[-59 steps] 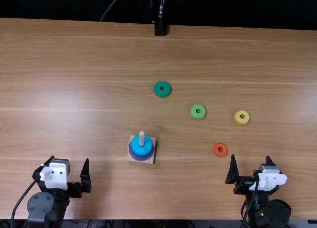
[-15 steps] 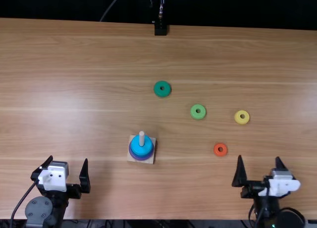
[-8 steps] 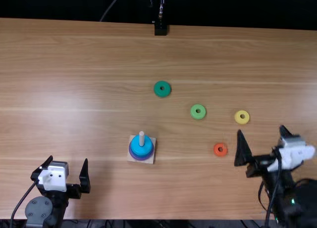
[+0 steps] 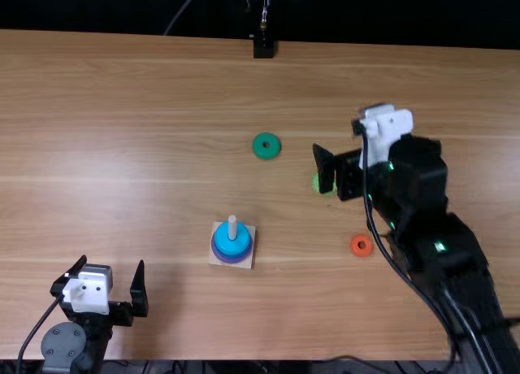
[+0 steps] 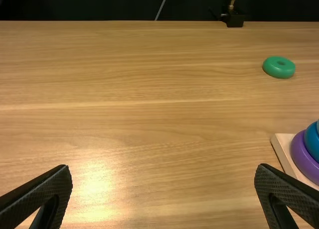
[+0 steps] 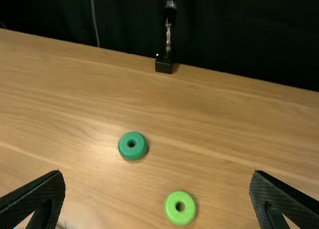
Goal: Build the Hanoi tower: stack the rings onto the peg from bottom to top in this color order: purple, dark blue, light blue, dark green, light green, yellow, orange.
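In the top view my left gripper (image 4: 113, 264) stands open at the near left, its fingers empty; the left wrist view has this gripper (image 5: 163, 171) open too. My right gripper (image 4: 341, 150) hangs over the light green ring (image 4: 326, 187), partly covering it; in the right wrist view that gripper (image 6: 157, 174) is open with nothing held, the dark green ring (image 6: 133, 145) and light green ring (image 6: 180, 207) lying beyond it. On the peg (image 4: 232, 225), blue (image 4: 231, 242) sits above a purple ring (image 4: 227, 258). The orange ring (image 4: 361, 245) lies beside the right arm, which hides the yellow ring's spot.
The peg's square wooden base (image 4: 250, 257) stands near the middle of the table (image 4: 146, 106). A black mount (image 4: 264, 47) is at the far edge. The right arm spans the table's right side from the near right corner.
My right gripper has swung up the table and leftward from the near right, over the light green ring, covering the yellow one. The left arm has barely moved, and the rings look unmoved.
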